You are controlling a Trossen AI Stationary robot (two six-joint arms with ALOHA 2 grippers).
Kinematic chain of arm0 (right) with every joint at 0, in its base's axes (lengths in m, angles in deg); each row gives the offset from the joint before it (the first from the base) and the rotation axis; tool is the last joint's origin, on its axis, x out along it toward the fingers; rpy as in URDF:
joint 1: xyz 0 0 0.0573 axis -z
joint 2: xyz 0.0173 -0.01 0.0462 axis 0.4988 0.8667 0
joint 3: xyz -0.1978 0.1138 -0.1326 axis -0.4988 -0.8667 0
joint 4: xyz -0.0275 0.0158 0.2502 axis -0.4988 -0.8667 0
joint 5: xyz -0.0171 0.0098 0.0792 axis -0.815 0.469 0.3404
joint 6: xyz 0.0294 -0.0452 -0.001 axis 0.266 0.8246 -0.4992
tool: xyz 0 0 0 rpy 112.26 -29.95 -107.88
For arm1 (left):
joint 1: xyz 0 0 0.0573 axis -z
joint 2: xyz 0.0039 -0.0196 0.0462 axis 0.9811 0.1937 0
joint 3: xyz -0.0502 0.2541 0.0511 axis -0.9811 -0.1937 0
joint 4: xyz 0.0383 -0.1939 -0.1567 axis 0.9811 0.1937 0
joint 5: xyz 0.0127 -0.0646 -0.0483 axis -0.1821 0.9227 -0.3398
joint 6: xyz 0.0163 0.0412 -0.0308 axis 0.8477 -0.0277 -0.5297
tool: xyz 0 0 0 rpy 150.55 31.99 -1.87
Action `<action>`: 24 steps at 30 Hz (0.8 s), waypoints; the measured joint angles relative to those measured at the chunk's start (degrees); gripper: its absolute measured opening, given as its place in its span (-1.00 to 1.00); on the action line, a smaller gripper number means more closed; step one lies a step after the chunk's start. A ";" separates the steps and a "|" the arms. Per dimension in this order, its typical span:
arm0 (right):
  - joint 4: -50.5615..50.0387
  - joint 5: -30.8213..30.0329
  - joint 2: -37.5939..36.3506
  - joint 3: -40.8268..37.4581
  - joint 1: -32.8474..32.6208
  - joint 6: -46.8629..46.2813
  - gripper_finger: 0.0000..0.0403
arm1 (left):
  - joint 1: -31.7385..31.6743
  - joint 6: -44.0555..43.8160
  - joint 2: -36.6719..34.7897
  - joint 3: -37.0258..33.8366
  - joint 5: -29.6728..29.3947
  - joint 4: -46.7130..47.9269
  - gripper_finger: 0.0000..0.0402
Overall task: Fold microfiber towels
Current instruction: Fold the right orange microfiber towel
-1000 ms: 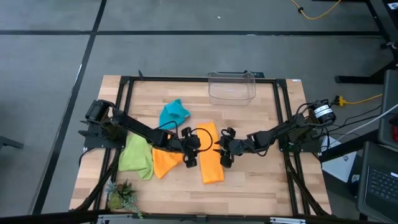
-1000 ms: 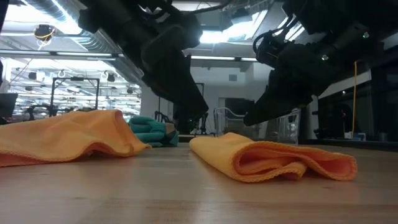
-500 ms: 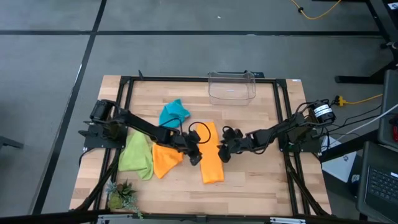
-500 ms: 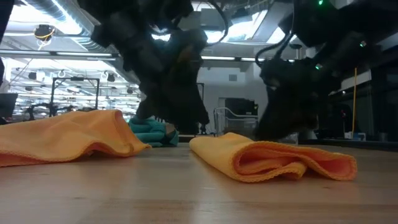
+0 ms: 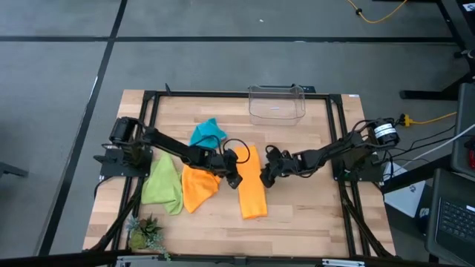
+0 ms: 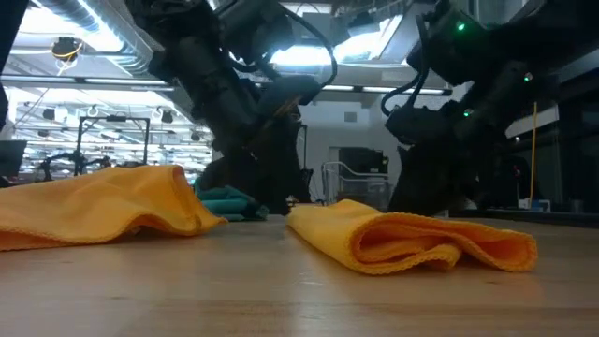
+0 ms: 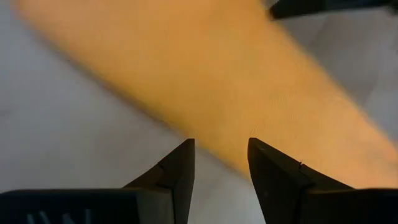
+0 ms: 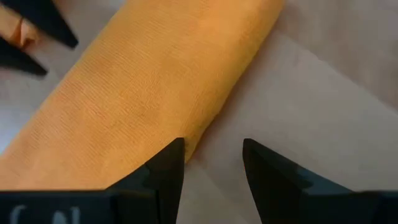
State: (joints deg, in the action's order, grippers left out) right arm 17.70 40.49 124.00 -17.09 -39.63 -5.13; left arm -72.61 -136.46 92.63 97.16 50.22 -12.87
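An orange towel (image 5: 252,191), folded into a long strip, lies mid-table; its fold also shows in the low view (image 6: 412,241). My left gripper (image 5: 236,179) is open and slants down at the strip's left long edge (image 7: 205,146). My right gripper (image 5: 263,177) is open and slants down at the right long edge (image 8: 205,134). A second orange towel (image 5: 197,190), a lime green towel (image 5: 163,185) and a turquoise towel (image 5: 208,135) lie crumpled to the left. My left gripper has its open fingers (image 7: 177,168) on either side of the strip's left long edge; whether they touch the cloth I cannot tell. My right gripper has its open fingers (image 8: 168,165) on either side of the right long edge; whether they touch I cannot tell.
A clear plastic bin (image 5: 277,102) stands at the far edge. A small green plant (image 5: 145,236) sits at the near left corner. A black frame (image 5: 148,100) runs round the tabletop. Bare wood lies near and right of the strip.
Both grippers have closed in on the folded orange towel from its two sides, sinking a little and rolling their wrists. The towel has stayed where it was.
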 joint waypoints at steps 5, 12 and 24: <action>0.68 1.61 0.00 0.02 3.50 3.62 -0.18 | -4.06 3.28 -0.46 -0.09 1.87 5.07 -0.30; 0.93 5.22 -2.32 0.00 3.24 17.34 -0.18 | -2.26 18.92 -1.82 -0.06 4.98 3.63 -0.30; -2.96 12.76 -7.68 0.02 -8.00 54.26 -0.18 | 12.59 62.23 -2.33 -0.15 -5.80 -2.20 -0.36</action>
State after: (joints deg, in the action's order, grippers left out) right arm 14.74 53.25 116.32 -17.07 -47.63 49.13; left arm -60.02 -74.24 90.30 97.01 44.42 -15.07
